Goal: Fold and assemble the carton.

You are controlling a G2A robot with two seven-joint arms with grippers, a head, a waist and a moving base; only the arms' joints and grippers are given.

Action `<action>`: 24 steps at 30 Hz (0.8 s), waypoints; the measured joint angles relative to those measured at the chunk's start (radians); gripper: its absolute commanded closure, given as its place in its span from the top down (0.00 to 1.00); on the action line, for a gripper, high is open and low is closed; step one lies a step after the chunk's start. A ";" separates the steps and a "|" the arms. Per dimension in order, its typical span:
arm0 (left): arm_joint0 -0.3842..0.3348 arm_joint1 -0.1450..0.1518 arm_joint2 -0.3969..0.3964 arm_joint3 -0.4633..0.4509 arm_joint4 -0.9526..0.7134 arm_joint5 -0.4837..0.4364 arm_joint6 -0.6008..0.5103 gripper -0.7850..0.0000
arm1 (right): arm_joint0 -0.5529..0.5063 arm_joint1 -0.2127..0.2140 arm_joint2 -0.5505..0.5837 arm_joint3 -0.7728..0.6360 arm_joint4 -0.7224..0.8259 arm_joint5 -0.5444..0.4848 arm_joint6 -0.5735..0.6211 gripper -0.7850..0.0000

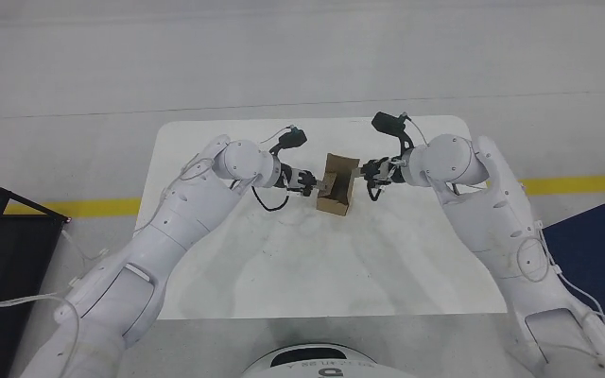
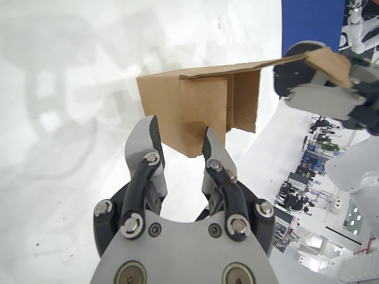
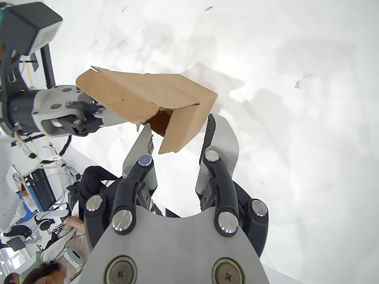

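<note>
Progress: about the middle, by my reckoning. The carton is already opened out into a body, not a flat sheet, so the first folds look done.
Left to do: the flaps are loose and one end gapes open, so closing and tucking them seems to be what is left.
Carton's look: small, plain brown corrugated board with crisp creases. One long flap sticks out from the top edge toward the right arm. A shorter side flap hangs at the open end, and the inside shows dark through that gap.
Left end effector: released, with its fingers spread. A lower corner of the carton sits in the gap between them. I cannot tell whether either pad actually touches the board.
Carton's place: the middle of the white worktop, seemingly resting on it, right between the two arms.
Right end effector: also released, fingers wide apart. The side flap pokes in between them without being pinched.
Handling: board this light would probably slide or spring back if pushed from one side alone, so both arms will likely have to work together.
</note>
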 measured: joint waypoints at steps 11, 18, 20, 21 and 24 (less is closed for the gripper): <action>-0.020 -0.018 0.050 -0.010 0.105 0.031 -0.006 0.24 | -0.069 0.020 0.056 -0.075 -0.008 -0.022 0.011 0.49; -0.040 -0.025 0.057 -0.032 0.166 0.081 -0.001 0.00 | -0.072 0.024 0.054 -0.088 -0.010 -0.022 0.011 0.49; -0.042 -0.025 0.053 -0.041 0.176 0.091 -0.001 0.00 | -0.076 0.025 0.056 -0.094 -0.010 -0.024 0.009 0.49; -0.043 -0.024 0.050 -0.048 0.183 0.098 -0.001 0.00 | -0.079 0.027 0.058 -0.099 -0.010 -0.025 0.007 0.49; -0.041 -0.020 0.042 -0.071 0.200 0.121 -0.016 0.00 | -0.089 0.029 0.065 -0.113 -0.009 -0.029 0.000 0.49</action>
